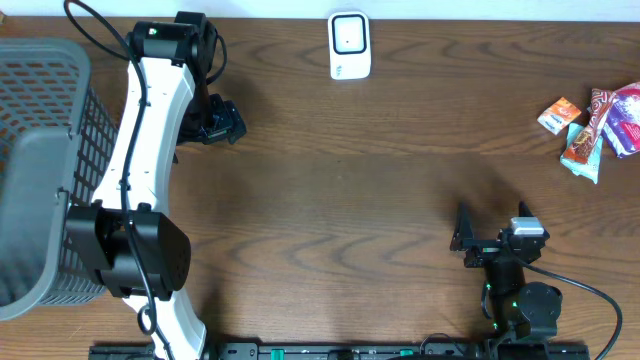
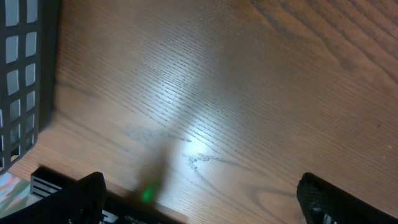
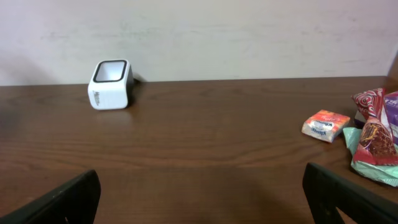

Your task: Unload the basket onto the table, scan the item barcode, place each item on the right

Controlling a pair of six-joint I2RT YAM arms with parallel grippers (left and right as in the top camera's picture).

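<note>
While nothing is picked yet, the right gripper [image 3: 200,177] sits low at the near edge, jaws wide and empty, facing across the table [image 1: 330,200] so snacks [image 3: 373,134] and scanner [image 3: 111,84] are both in its view. Farther out, the left gripper [image 2: 200,182] hangs equally wide and empty beside the basket [image 1: 50,60], likely parked clear. Snacks lie far right, well apart from the scanner at the far edge, its window up for a barcode.

You have dark wood-grain table [image 1: 340,200]. Far edge, centre: white barcode scanner [image 1: 349,45], standing alone. Left edge: grey mesh basket [image 1: 45,80]. Far right: snack packets bunched, touching: small orange packet [image 1: 559,115], red wrapper [image 1: 590,128], purple packet [image 1: 625,120], teal packet [image 1: 582,166] partly under wrapper.
</note>
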